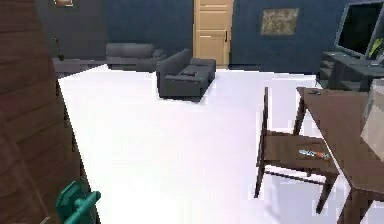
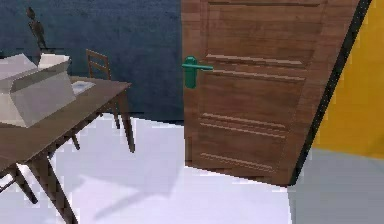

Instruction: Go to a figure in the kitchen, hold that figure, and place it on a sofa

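We face the grey sofa (image 1: 186, 75) at upper centre, probably our drop-off place; the tool's state we cannot tell.

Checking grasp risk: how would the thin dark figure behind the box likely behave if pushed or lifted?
The dark figure looks tall and slender, so a push would probably tip it. Its thin parts may be fragile. The box hides its base, so steadiness is uncertain.

We see a brown door (image 2: 265, 90) with a green handle (image 2: 195, 68) at centre, and a table (image 2: 100, 98) bearing a pale box (image 2: 32, 85) at left.
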Available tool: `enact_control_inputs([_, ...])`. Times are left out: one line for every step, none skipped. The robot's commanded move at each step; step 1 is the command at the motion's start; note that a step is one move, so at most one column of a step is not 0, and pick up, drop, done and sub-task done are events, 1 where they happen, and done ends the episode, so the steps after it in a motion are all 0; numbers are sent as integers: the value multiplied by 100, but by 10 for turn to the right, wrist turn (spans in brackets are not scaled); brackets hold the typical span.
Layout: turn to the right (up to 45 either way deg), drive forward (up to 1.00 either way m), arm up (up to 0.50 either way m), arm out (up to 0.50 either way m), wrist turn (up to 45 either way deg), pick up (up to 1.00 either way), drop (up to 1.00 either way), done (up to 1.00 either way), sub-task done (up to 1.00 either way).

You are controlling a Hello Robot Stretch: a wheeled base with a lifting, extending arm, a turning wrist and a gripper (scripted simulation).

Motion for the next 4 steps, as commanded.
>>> enact_control_inputs([30, 0, 0, 0, 0, 0, 0, 0, 0])
enact_control_inputs([0, 60, 0, 0, 0, 0, 0, 0, 0])
enact_control_inputs([-450, 0, 0, 0, 0, 0, 0, 0, 0])
enact_control_inputs([-210, 0, 0, 0, 0, 0, 0, 0, 0])
